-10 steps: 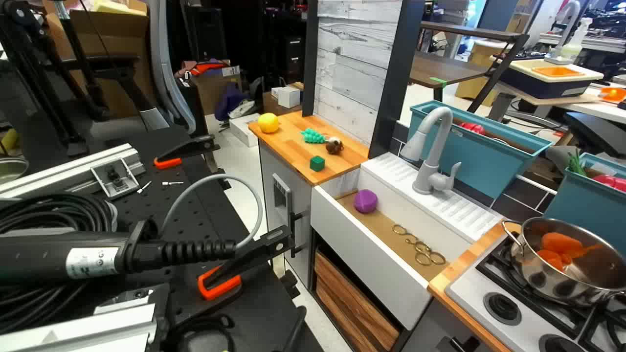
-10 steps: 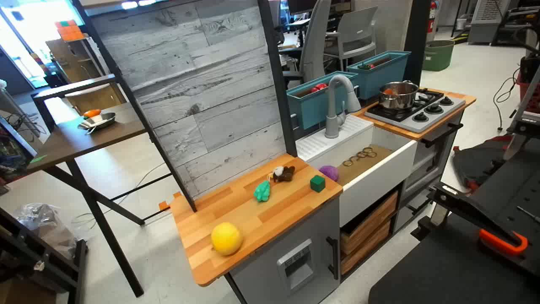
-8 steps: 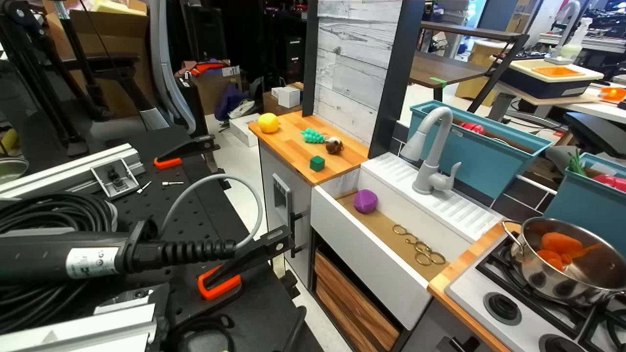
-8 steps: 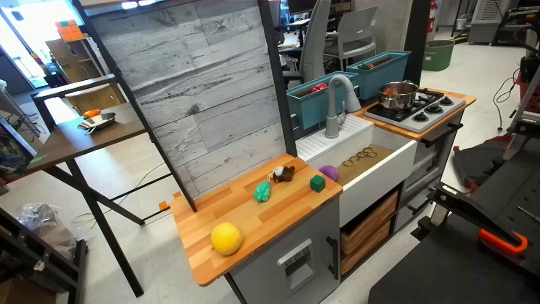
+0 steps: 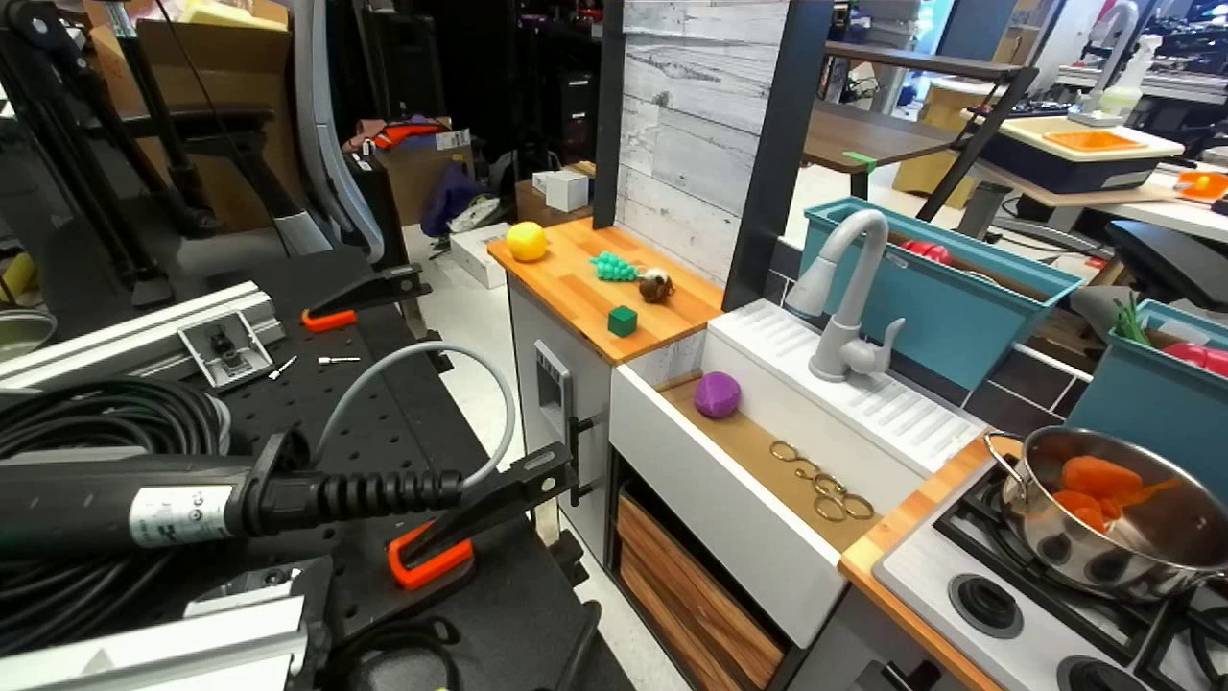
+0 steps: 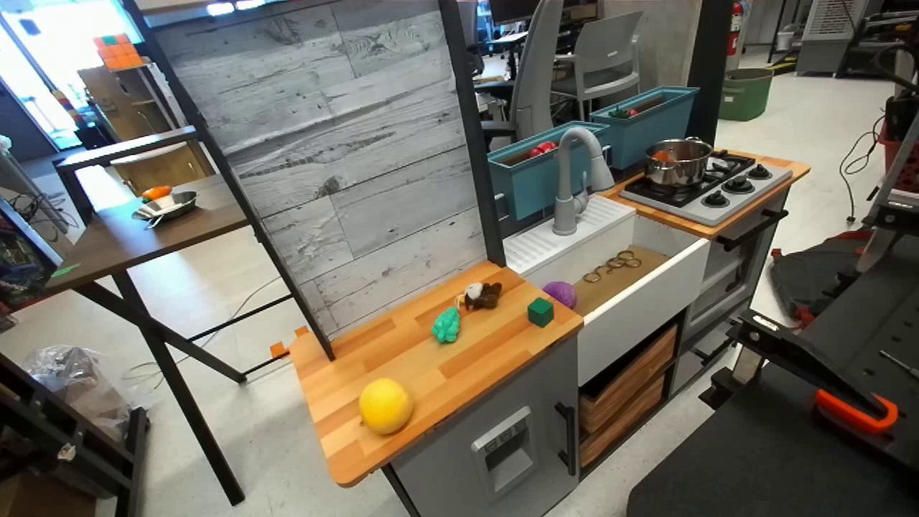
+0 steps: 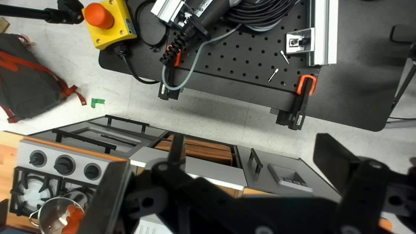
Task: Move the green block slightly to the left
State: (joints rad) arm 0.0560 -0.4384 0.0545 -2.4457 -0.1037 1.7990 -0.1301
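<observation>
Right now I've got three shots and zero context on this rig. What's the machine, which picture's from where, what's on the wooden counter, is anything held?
The machine is a single robot arm ending in a black two-fingered gripper, seen only in the wrist view, which a camera on the arm's wrist takes. Both exterior views come from cameras standing outside the robot, looking at the scene from different places.

On the wooden counter are a yellow ball-shaped piece, a bumpy teal-green toy, a small brown-and-white piece and a dark green cube, which is the block to move. In the white sink beside the counter are a rounded purple piece and some brass-coloured rings.

Nothing is held: the jaws stand wide apart with no object between them.
</observation>
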